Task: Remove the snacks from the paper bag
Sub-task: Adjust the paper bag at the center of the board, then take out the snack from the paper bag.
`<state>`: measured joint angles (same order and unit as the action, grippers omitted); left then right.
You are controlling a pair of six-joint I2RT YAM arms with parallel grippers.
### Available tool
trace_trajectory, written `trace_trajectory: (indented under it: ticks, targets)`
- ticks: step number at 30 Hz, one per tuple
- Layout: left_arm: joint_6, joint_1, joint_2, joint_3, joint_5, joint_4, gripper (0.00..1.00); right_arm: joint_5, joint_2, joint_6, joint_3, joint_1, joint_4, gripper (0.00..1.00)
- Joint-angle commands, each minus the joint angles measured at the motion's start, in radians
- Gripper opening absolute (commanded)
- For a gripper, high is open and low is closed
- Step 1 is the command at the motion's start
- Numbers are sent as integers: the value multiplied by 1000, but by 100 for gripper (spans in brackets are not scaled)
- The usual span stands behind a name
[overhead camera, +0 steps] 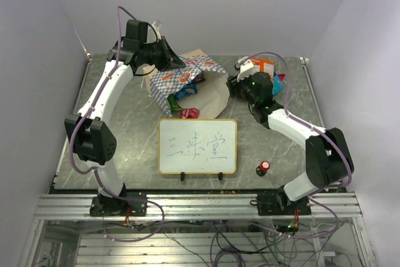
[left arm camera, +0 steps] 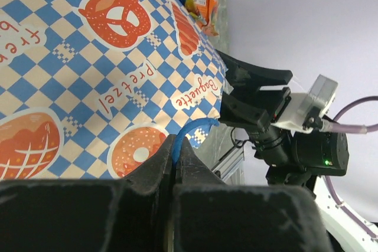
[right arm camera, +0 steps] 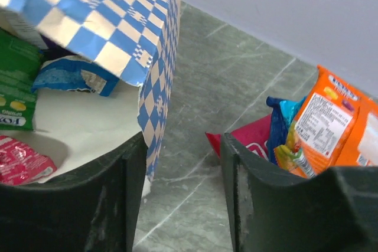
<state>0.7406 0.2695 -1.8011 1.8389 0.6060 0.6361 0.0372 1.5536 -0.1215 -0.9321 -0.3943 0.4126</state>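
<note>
while the left end effector [left arm camera: 176, 147] pinched the bag's [overhead camera: 211, 95] blue cord [left arm camera: 198, 127], the right end effector [right arm camera: 183, 151] hung spread at its mouth; a few snacks [right arm camera: 331, 122] lay out on the table [right arm camera: 236, 57], but green, blue and red packets [right arm camera: 15, 87] sat inside.

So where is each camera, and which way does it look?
Top external: above and behind the bases, looking down on the table; left arm and right arm show.
Left wrist: looking along the left gripper, shut on the blue cord handle, at the paper bag; the right gripper shows too.
Right wrist: looking down between its open fingers at the bag's mouth.
Both wrist views share the bag and the orange packet.
</note>
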Motion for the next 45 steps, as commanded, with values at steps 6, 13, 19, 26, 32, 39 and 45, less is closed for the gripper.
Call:
trace_trajectory:
  ticks: [6,13,19,26,32,39,45]
  targets:
    - [29,-32,30,66,30,12,7,190,-177,-172,53,-44,-2,68]
    - [47,-36,17,65,48,-15,7,290,-228,-275,53,-140,-6,70]
    - [62,-41,-7,118,59,-29,7,392,-98,-276,38,-185,98,69]
    - [74,-47,-14,141,76,-62,7,367,241,-188,-162,-209,299,68]
    - [103,-53,1,117,99,-116,7,305,456,-120,-332,-215,326,68]
    - [141,-55,-1,101,144,-190,7,283,632,-156,-490,-217,260,69]
    - [193,-55,24,30,177,-309,7,265,743,-188,-613,-226,214,71]
